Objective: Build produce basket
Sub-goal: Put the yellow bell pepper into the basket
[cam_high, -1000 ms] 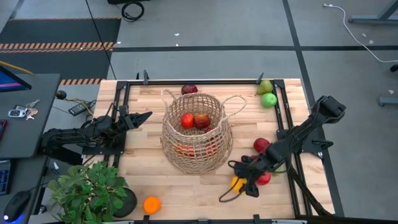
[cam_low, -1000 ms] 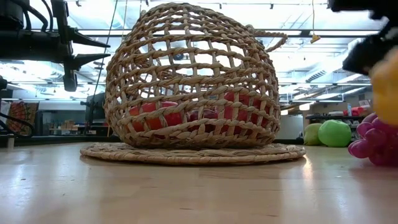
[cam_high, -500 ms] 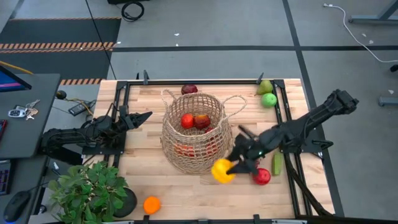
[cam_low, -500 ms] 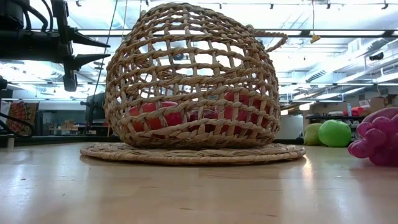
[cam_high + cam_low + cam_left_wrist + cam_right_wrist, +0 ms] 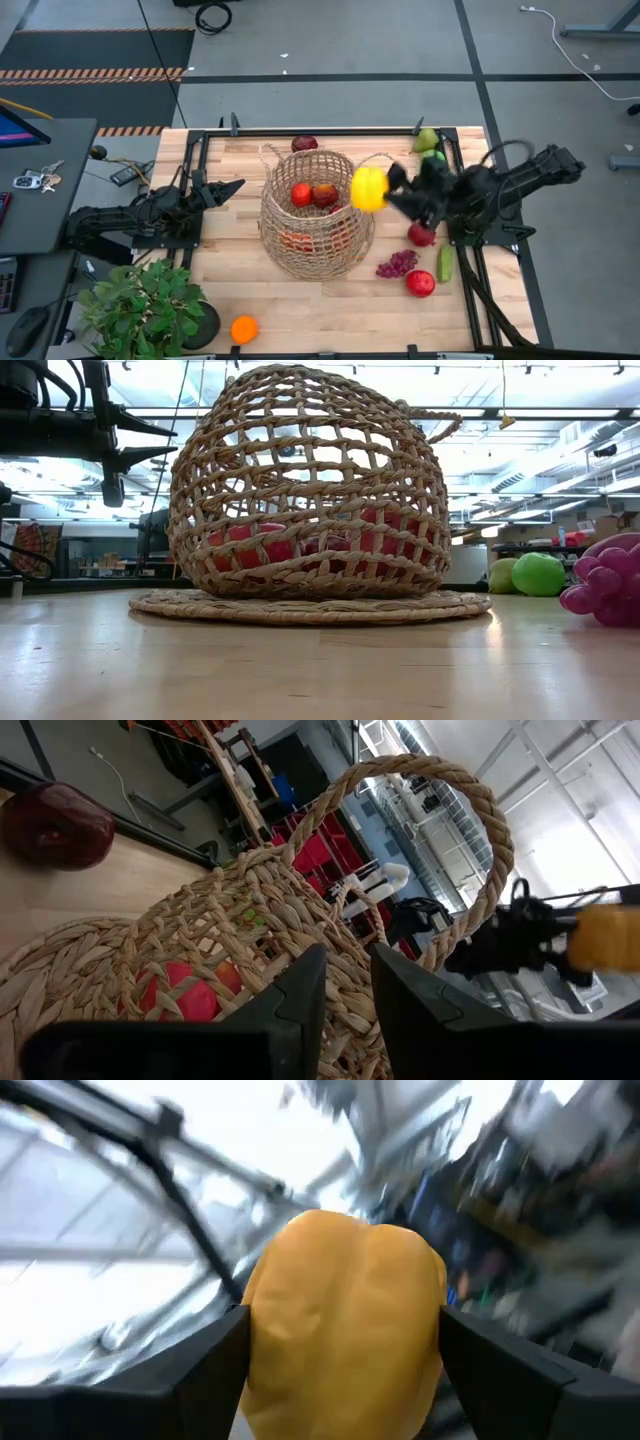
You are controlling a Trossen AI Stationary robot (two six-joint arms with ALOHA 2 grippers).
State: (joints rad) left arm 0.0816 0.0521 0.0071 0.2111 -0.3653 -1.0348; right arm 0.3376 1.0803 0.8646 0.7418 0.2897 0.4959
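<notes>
Here the right gripper (image 5: 385,190), clamped on a yellow pepper-like fruit (image 5: 368,188), hangs above the basket's (image 5: 315,215) three-o'clock rim. Released there, the fruit could strike the rim or loop handle (image 5: 375,160) and tumble onto the bench (image 5: 300,305). The tan open-weave basket sits mid-bench, red fruit (image 5: 312,194) inside. The left gripper (image 5: 225,188), fingers slightly apart, waits at nine o'clock.

Basket (image 5: 316,235) – rough woven wicker; table (image 5: 300,310) – smooth pale wood
</notes>
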